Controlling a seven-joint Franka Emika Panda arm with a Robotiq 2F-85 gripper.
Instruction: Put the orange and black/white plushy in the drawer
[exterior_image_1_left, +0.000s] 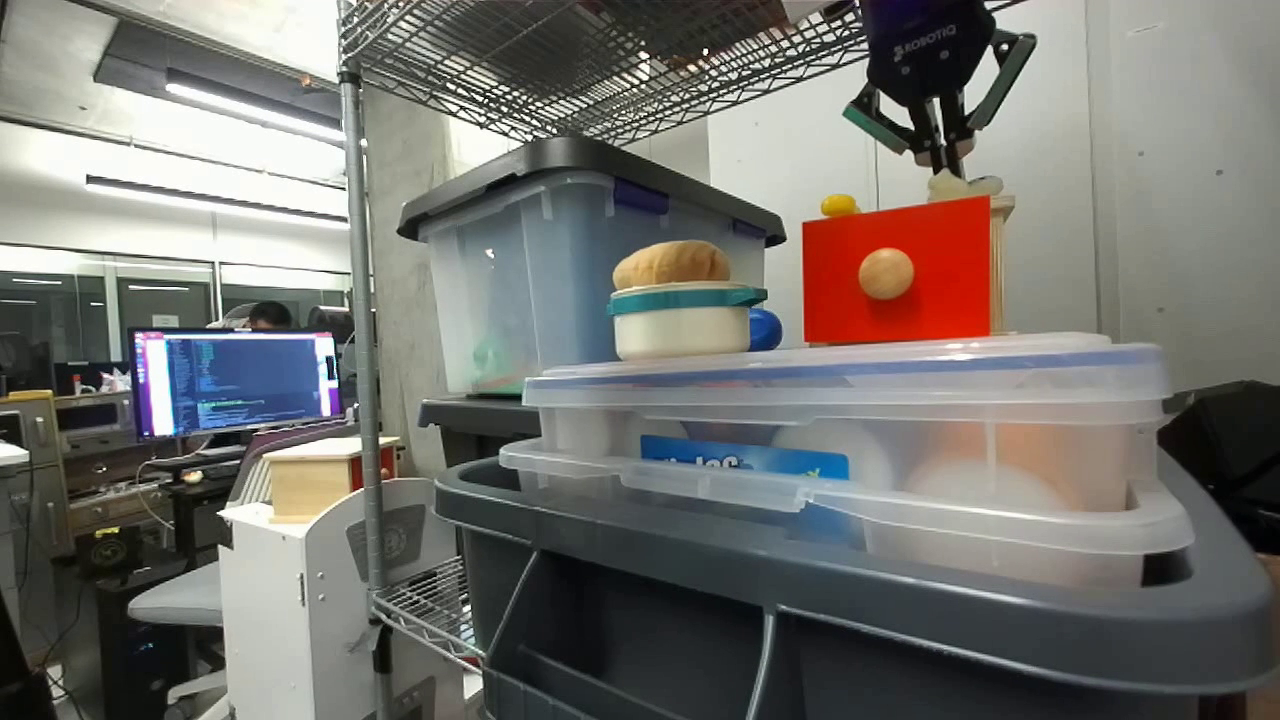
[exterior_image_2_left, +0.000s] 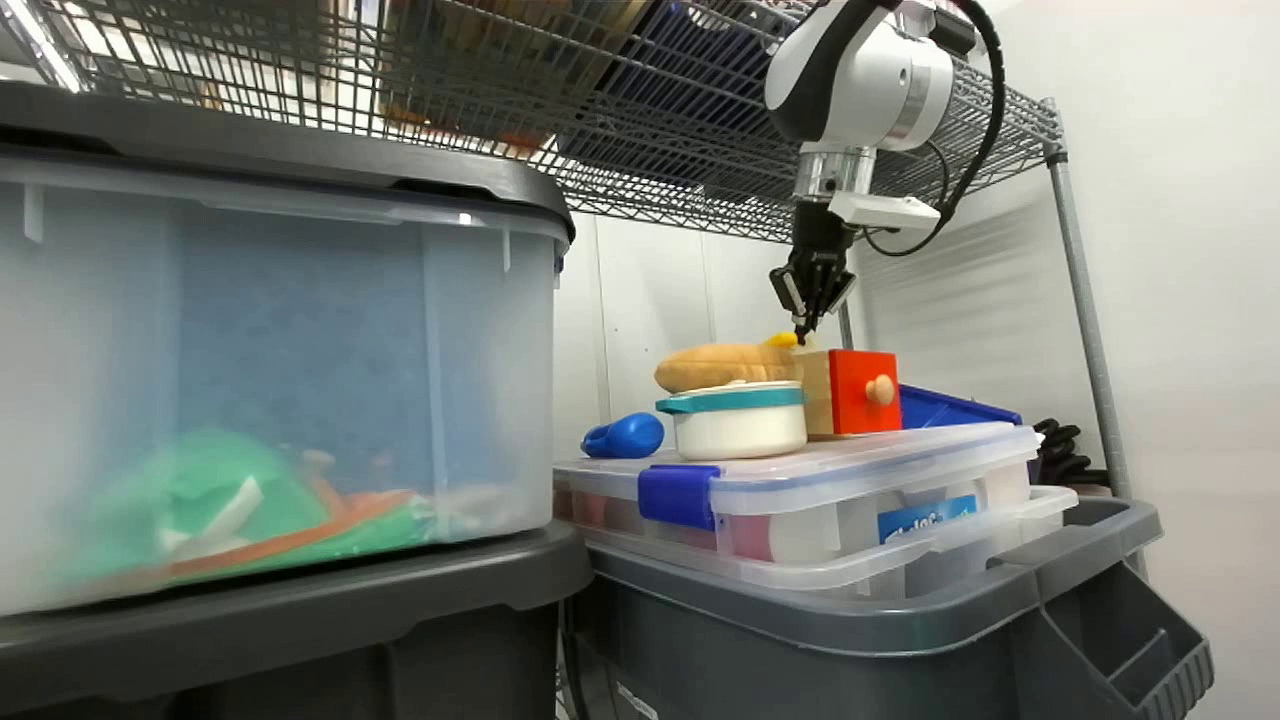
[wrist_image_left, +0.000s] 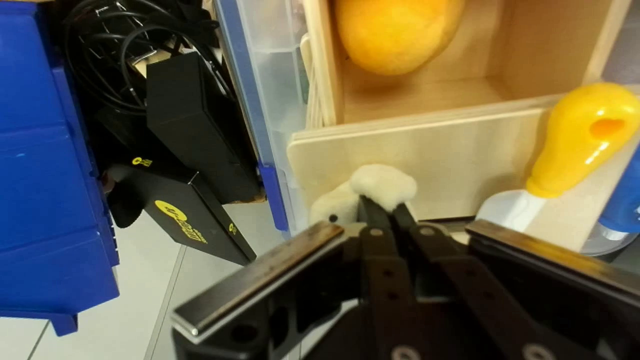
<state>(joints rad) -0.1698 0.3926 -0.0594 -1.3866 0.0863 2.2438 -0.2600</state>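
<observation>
Pale wall (exterior_image_1_left: 1150, 200) behind, wire shelf (exterior_image_2_left: 400, 80) at 12 o'clock overhead in both exterior views. Atop clear bin (exterior_image_1_left: 700, 385): red-fronted drawer (exterior_image_1_left: 835, 305), round wooden knob (exterior_image_1_left: 886, 273), open in wrist view. Inside drawer, at 12 o'clock from tool (wrist_image_left: 385, 207): yellow-orange fruit (wrist_image_left: 397, 37), partly out of view, near 9 o'clock side. Tool fingers (wrist_image_left: 379, 250) together, tips against cream plush (wrist_image_left: 364, 185) on wooden top (wrist_image_left: 465, 160); pinching it. Yellow-handled utensil (wrist_image_left: 557, 165) on same top, 2 o'clock from tool. In an exterior view: pot (exterior_image_2_left: 740, 432) around 8 to 9 o'clock from drawer, tan oval item (exterior_image_2_left: 725, 367) on lid; blue item (exterior_image_2_left: 628, 437) at pot's 9 o'clock.
</observation>
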